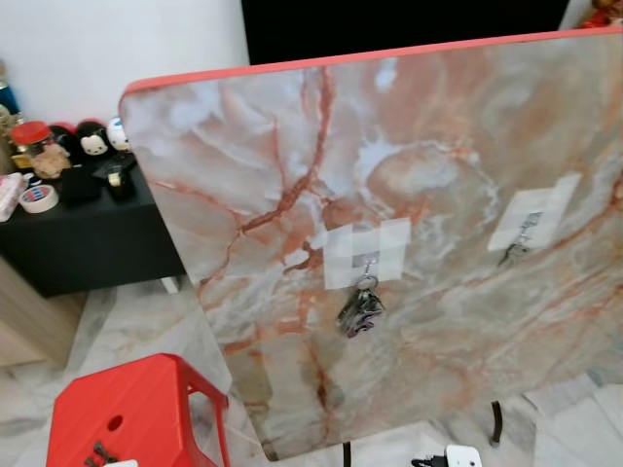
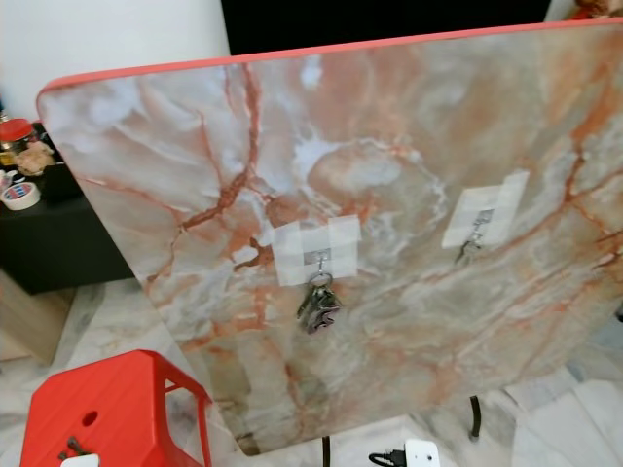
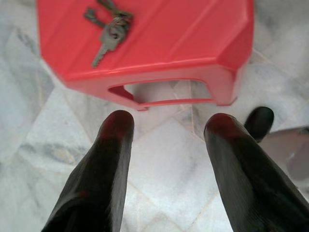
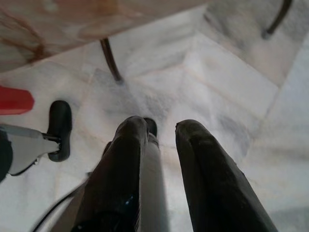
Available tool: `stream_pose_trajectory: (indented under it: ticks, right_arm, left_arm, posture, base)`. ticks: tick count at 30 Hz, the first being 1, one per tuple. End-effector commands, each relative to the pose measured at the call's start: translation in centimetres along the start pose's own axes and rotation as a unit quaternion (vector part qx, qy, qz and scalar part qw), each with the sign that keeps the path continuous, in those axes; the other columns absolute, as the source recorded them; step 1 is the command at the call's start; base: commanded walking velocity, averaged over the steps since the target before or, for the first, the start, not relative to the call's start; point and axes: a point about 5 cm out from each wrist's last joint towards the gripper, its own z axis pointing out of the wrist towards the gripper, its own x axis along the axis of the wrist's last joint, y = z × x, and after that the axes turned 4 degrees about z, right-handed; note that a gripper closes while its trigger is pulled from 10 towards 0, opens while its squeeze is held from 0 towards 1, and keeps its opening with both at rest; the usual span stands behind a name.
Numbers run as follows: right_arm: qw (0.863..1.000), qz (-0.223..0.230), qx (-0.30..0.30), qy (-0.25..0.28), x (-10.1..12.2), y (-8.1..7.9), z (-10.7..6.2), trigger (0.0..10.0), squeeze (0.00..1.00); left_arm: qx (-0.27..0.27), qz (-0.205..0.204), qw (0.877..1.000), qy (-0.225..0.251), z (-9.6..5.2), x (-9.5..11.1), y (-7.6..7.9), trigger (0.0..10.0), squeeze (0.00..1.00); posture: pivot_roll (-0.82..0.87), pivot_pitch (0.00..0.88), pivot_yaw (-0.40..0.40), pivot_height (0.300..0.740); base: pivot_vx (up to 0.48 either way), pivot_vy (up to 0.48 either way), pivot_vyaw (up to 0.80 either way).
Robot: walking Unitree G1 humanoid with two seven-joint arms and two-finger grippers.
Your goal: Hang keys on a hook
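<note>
A marble board [image 1: 419,175] stood tilted — keys [image 1: 359,311] hung on its taped hooks [image 1: 368,261]. Another bunch of keys [image 3: 110,30] lay on the red stool [image 3: 193,43]; both grippers' jaws were held open, empty.

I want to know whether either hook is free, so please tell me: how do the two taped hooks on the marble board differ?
The left hook carries a bunch of keys hanging below it; the right hook carries a smaller bunch. The left hook sits lower on the board, the right hook higher. The left hook's tape patch looks squarer, the right hook's narrower and slanted. Both are small metal hooks fixed with pale tape.
</note>
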Motion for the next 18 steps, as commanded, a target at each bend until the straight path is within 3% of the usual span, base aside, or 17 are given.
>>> stream_pose_trajectory:
  ticks: [1, 18]
  right_arm:
    - [1.0, 0.0, -0.002, -0.002, 0.0, 0.1, 0.0, 10.0, 0.0]
    - [1.0, 0.004, -0.003, 0.0, 0.2, 0.1, 0.0, 10.0, 0.0]
  left_arm:
    - [-0.006, 0.014, 1.0, -0.013, -0.1, -0.7, 0.0, 10.0, 0.0]
    - [-0.004, 0.006, 1.0, -0.027, -0.3, -1.2, -2.0, 10.0, 0.0]
  posture:
    - [0.03, 0.0, 0.016, 0.74]
    - [0.03, 0.0, 0.006, 0.74]
  base:
    - [0.0, 0.0, 0.8]
    - [0.0, 0.0, 0.8]
